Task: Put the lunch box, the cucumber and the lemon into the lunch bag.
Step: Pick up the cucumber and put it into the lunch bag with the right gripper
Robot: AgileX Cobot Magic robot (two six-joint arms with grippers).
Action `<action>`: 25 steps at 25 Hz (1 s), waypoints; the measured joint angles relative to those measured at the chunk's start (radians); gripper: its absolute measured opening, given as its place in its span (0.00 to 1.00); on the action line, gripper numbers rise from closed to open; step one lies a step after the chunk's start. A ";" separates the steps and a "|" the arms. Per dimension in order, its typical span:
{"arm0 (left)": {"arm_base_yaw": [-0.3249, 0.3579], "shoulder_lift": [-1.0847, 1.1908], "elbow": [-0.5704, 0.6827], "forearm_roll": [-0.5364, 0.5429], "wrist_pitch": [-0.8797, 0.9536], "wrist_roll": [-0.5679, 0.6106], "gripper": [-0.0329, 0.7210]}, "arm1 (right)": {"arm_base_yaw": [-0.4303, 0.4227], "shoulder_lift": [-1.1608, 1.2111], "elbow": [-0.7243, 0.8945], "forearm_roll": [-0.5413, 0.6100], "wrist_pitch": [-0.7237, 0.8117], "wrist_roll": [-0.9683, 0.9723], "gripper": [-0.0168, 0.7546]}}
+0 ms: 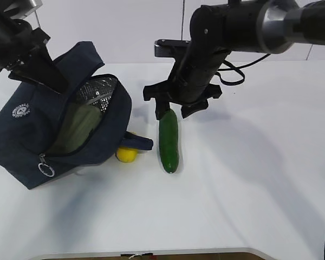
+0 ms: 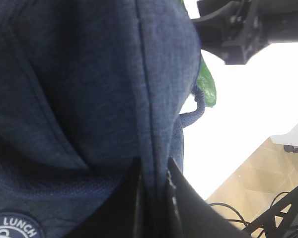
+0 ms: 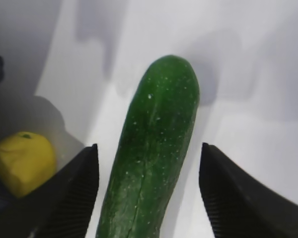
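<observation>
While jaws straddle cucumber (image 3: 154,163) — table (image 1: 260,162) rightward bare.

Matt navy woven cloth lunch bag (image 1: 27,135) with quilted silvery foil lining, beside a glossy, finely speckled cucumber (image 1: 169,141) on a smooth white table (image 1: 249,179).

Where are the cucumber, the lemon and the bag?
cucumber (image 1: 169,142): exterior view, middle of its green body.
lemon (image 1: 127,155): exterior view, the yellow part peeking out beside the bag.
bag (image 1: 27,135): exterior view, its navy fabric side below the round badge.
</observation>
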 joint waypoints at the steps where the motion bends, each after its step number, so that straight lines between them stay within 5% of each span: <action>1: 0.000 0.000 0.000 0.000 0.000 0.000 0.06 | 0.001 0.004 0.000 0.000 -0.004 0.000 0.67; 25: 0.000 0.000 0.000 0.005 0.004 0.009 0.06 | 0.010 0.072 -0.002 0.000 -0.006 0.048 0.69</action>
